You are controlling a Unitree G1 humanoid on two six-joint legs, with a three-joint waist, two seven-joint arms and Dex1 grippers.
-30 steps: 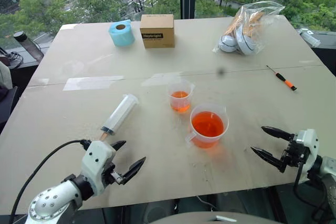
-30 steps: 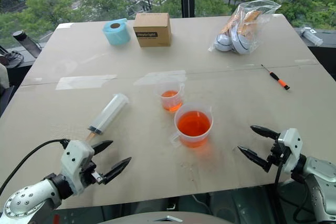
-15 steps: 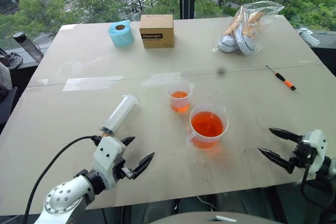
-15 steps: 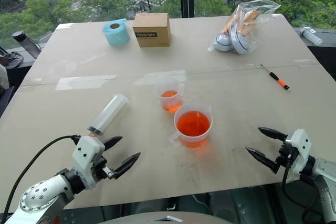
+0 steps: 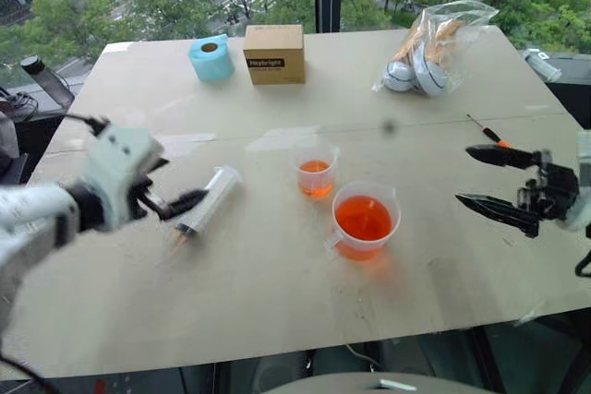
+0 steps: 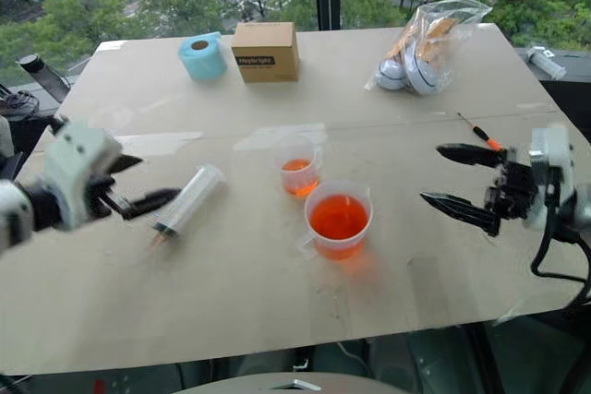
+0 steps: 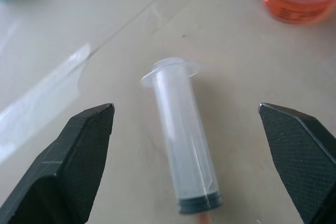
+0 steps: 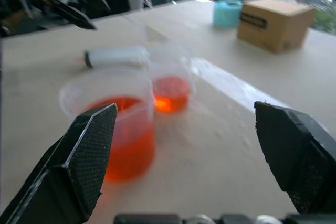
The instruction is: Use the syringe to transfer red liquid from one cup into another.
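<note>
Now the syringe [image 5: 209,200] lies left of centre, loose on the table below the wide-open left gripper [image 5: 171,200] fingers; closing crookedly could roll it toward both cups [image 5: 366,219]. Right gripper [image 5: 494,182] gapes empty.

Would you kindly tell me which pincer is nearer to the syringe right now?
Left. The left pincer hangs open above the syringe, not touching it. The right pincer is open far across the table, beyond both cups.
</note>
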